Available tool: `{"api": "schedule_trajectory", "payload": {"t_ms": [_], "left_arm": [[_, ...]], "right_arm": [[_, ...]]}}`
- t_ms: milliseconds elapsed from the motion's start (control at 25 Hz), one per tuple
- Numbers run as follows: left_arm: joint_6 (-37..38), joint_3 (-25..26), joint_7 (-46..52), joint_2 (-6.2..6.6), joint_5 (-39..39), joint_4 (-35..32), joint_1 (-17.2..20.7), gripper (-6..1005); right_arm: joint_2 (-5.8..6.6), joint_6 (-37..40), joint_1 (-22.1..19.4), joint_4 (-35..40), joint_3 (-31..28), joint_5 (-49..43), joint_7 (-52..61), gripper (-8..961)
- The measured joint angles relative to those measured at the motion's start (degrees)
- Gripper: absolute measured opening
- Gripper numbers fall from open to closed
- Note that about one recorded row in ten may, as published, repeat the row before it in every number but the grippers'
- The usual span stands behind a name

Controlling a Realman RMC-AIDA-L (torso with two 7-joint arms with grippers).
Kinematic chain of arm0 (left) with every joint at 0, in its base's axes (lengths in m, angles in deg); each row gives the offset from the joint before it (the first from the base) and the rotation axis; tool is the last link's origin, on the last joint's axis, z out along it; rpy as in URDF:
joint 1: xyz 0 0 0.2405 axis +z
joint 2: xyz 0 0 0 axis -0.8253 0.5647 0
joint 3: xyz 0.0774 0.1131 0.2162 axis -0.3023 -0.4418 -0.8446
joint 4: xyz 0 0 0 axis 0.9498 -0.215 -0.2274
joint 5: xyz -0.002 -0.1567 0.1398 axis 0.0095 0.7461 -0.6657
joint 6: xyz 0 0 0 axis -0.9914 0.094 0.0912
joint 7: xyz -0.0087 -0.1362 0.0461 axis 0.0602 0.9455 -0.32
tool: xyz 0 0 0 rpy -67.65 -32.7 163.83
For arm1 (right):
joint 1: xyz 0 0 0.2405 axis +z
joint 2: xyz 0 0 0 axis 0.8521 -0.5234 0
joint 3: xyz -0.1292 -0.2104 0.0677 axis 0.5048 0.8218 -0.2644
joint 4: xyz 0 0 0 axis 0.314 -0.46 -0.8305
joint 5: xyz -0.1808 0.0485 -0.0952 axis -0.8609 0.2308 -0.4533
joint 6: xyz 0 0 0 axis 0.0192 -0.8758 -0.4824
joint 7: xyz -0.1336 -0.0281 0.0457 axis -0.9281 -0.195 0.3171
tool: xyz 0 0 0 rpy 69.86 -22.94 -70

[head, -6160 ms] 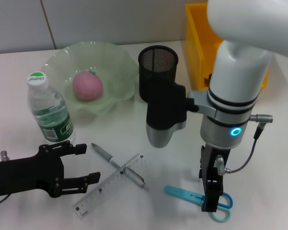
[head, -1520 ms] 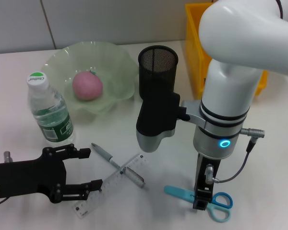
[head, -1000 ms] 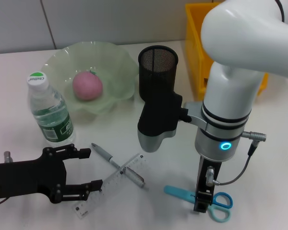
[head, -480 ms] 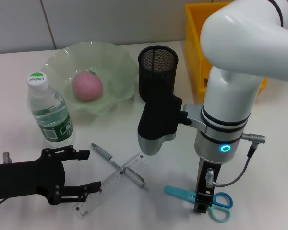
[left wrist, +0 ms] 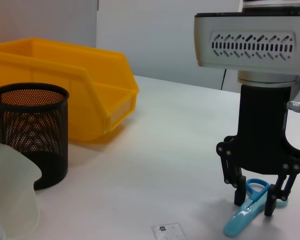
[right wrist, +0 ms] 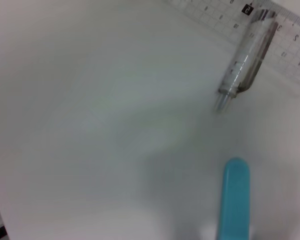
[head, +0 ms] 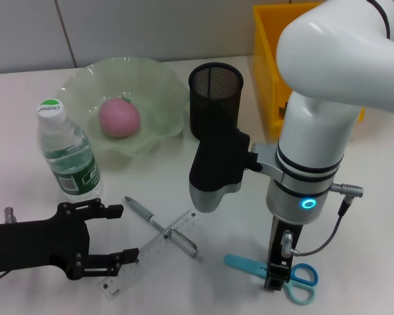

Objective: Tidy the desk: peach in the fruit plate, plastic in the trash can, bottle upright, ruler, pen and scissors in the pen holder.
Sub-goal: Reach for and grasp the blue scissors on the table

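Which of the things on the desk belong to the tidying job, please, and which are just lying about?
Job: peach in the fruit plate; bottle, upright; pen, ruler and scissors on the desk; pen holder; right gripper astride the scissors; left gripper near the ruler.

Lying about: yellow bin.

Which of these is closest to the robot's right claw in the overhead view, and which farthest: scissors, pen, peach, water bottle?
Measured from the right gripper in the head view:
1. Scissors: under its fingers, at the near edge of the table.
2. Pen: to its left, lying across the ruler.
3. Peach: far back-left, in the fruit plate.
4. Water bottle: farthest left, upright.
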Motion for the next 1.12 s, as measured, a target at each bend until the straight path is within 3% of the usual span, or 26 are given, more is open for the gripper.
{"api": "schedule_trajectory", "payload": {"t_ms": [1120], "left_arm": [[0.0, 0.1, 0.5, 0.00, 0.0, -0.5, -0.1, 837]], "right_arm": [[0.07, 2.3, -0.9, 4.0, -0.3, -2.1, 0.0, 428]]}}
